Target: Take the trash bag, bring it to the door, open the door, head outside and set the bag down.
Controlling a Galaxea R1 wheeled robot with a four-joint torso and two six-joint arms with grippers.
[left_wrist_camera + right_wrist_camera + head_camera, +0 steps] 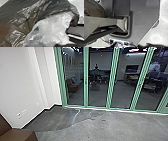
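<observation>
A dark, shiny trash bag [31, 13] fills much of the left wrist view, with crumpled clear and whitish plastic [53, 27] lying against it. In the right wrist view, part of the dark bag [94, 9] shows beside the robot's jointed bar. How the left gripper meets the bag is hidden. Green-framed glass panels [86, 79] stand across the head view; which of them is the door I cannot tell.
A brown box-like piece of furniture [21, 134] stands close at the near left, by a white wall [22, 84]. Grey floor [100, 124] runs up to the glass. Behind the glass are a red seat [73, 85] and desks.
</observation>
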